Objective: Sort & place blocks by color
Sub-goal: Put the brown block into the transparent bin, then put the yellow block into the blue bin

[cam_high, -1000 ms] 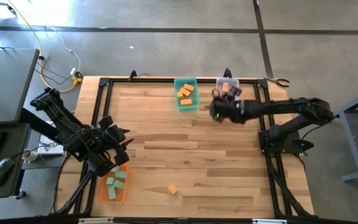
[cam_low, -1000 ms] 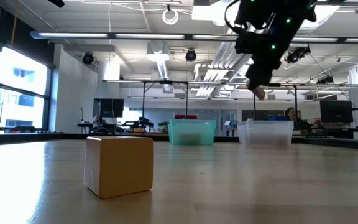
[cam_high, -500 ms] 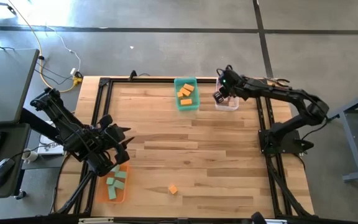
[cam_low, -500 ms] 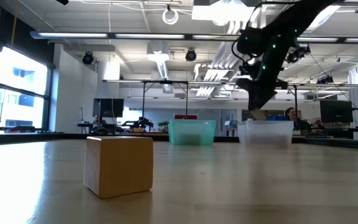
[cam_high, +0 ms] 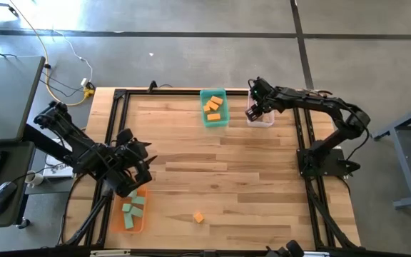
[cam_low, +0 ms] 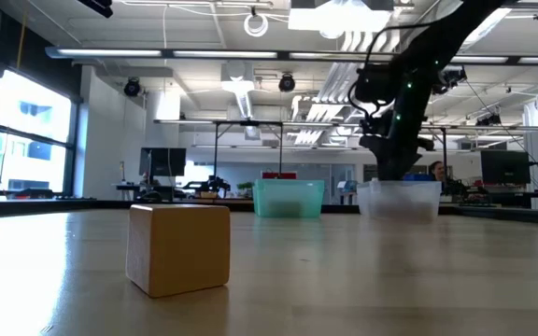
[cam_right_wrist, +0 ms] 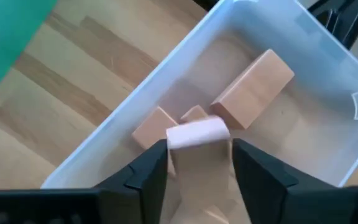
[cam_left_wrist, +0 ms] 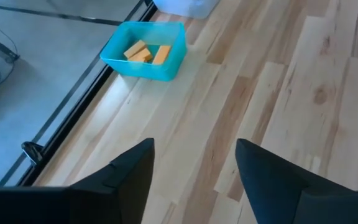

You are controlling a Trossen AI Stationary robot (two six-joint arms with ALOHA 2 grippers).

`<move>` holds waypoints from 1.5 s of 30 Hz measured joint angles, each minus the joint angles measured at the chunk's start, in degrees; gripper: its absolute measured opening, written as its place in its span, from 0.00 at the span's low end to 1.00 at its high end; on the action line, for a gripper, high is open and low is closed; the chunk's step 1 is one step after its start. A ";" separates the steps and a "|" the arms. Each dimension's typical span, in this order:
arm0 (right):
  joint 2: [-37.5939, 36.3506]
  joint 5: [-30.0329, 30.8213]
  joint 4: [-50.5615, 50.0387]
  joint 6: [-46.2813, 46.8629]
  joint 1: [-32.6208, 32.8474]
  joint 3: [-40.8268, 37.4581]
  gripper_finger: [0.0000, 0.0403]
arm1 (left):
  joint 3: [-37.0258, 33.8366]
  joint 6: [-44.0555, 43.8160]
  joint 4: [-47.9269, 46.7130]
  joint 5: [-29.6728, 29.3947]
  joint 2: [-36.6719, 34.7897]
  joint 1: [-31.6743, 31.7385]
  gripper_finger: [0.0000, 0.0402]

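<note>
Tabletop: tan blocks (cam_right_wrist: 247, 93) in clear bin (cam_right_wrist: 328, 56)

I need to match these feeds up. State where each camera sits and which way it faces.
High: overhead, looking straight down; both arms, left gripper, right gripper.
Low: at tabletop height, facing the room; tan cube, right arm.
Left wrist: past open fingers to teal bin.
Right wrist: down into clear bin.
Shared: both bins appear in high and low views.

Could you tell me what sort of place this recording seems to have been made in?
Probably a robotics lab or workshop in an open industrial hall: a black-framed wooden table stands on a concrete floor, exposed ceiling ducts run overhead, and workstations with monitors fill the background.
</note>
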 joint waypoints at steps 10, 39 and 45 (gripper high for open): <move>-4.48 -0.99 -1.59 1.31 0.24 0.00 0.51 | 0.00 8.76 9.68 4.16 0.00 4.24 0.62; -21.79 3.05 -1.15 22.03 30.69 0.00 0.52 | 0.00 57.57 47.12 28.67 15.86 5.40 0.62; -21.79 7.33 -1.13 26.37 36.56 0.00 0.52 | 0.00 60.53 51.23 33.56 20.64 5.49 0.62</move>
